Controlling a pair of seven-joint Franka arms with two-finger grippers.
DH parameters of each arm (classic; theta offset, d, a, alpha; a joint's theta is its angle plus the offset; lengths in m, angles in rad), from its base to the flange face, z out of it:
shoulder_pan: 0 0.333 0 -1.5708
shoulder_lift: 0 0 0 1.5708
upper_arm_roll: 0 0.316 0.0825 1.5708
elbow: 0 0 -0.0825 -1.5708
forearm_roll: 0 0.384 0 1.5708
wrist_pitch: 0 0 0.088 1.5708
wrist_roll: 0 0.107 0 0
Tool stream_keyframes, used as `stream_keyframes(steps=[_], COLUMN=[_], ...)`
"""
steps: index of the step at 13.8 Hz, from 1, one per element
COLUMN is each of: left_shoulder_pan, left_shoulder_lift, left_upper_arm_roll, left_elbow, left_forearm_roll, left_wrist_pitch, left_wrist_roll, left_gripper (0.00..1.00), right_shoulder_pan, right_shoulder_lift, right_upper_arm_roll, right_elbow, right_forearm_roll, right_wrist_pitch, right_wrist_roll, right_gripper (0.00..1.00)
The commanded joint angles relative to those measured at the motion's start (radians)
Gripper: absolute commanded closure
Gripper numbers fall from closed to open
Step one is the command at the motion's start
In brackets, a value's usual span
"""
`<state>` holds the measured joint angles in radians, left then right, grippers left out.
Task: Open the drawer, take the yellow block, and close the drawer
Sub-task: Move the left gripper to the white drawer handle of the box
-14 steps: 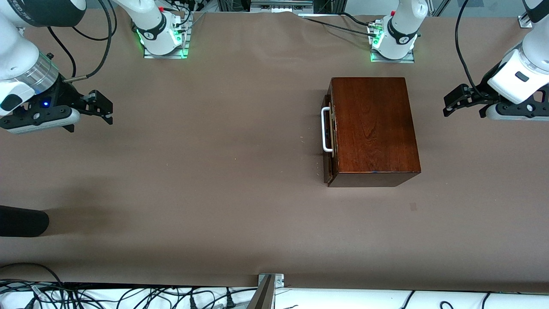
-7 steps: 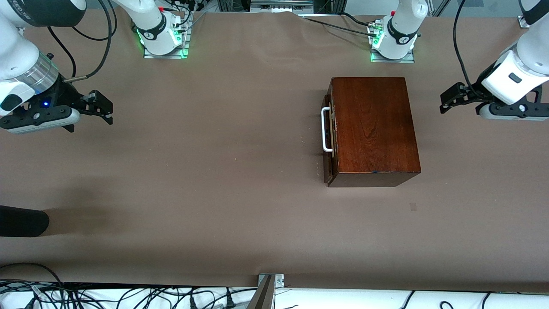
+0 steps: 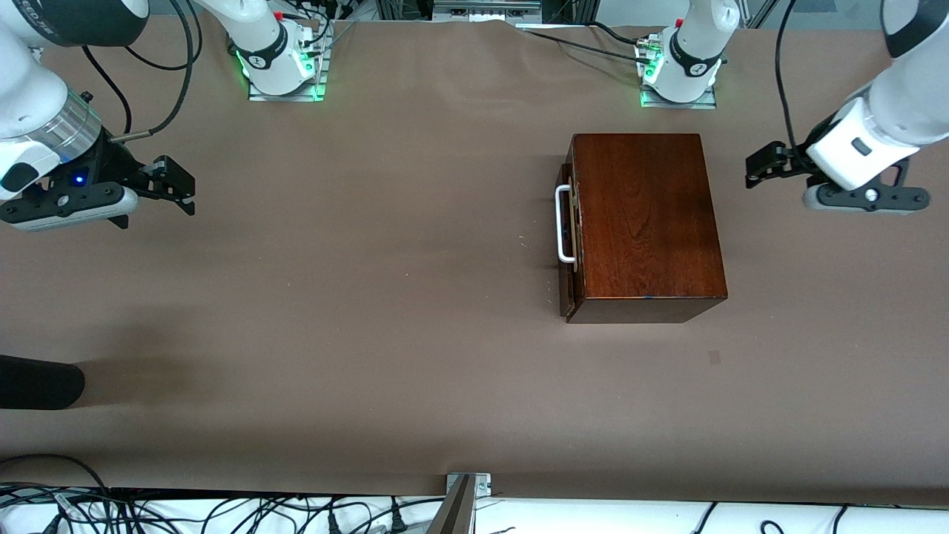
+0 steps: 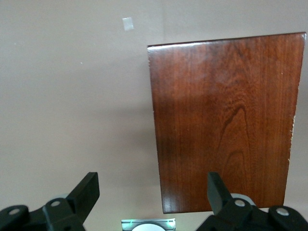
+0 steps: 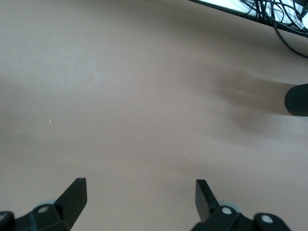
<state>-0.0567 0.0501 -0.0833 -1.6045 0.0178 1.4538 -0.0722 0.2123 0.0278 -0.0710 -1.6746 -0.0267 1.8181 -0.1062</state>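
Observation:
A glossy dark mahogany box [image 3: 646, 222] stands on the brown table toward the left arm's end. Its drawer [image 3: 566, 245] looks pushed in, and the white bar handle [image 3: 563, 225] faces the right arm's end. The yellow block is hidden. My left gripper [image 3: 756, 169] hangs open over bare table beside the box's handle-less end. In the left wrist view the box top [image 4: 226, 120] fills the area ahead of the open left gripper [image 4: 152, 182]. My right gripper [image 3: 185, 194] waits open over bare table at the right arm's end, and the right wrist view shows nothing between its fingers [image 5: 140, 187].
A black rounded object [image 3: 41, 382] pokes in at the table edge near the right arm's end and also shows in the right wrist view [image 5: 297, 99]. The arm bases [image 3: 282, 70] [image 3: 678, 74] stand along the back edge. A metal bracket [image 3: 465, 497] sits at the front edge.
The left arm has swung toward the box, its gripper now closer to the box's end. The right arm and the box have not moved.

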Motion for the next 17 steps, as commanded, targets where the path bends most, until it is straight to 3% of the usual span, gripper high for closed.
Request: stream_keyframes(steps=[1,5,10,17], left_shoulder_pan=[-0.002,-0.002,-0.011,-0.195], left_shoulder_lift=[0.023,0.049,0.155,0.309], left_upper_arm_roll=[-0.054,-0.182,-0.343,-0.351], left_elbow=[0.051,0.051,0.051,0.038], left_forearm_roll=[0.007,0.005,0.011,0.105], left_wrist_pitch=[-0.035,-0.017,0.137,0.269], left_wrist_roll=[-0.014,-0.116,-0.369,-0.613], left_gripper=[0.00,0.00,0.00,0.00], right_shoulder_pan=[-0.004,-0.004,-0.007,-0.005], right_shoulder_lift=[0.006,0.004,0.006,0.004], right_upper_arm_roll=[0.000,0.000,-0.003,-0.001], right_elbow=[0.018,0.016,0.012,0.013], right_forearm_roll=[0.011,0.014,0.017,0.017], right_wrist_pitch=[-0.008,-0.011,-0.010,-0.010], right_wrist_roll=[0.006,0.006,0.009,0.010], right_gripper=[0.00,0.00,0.00,0.00])
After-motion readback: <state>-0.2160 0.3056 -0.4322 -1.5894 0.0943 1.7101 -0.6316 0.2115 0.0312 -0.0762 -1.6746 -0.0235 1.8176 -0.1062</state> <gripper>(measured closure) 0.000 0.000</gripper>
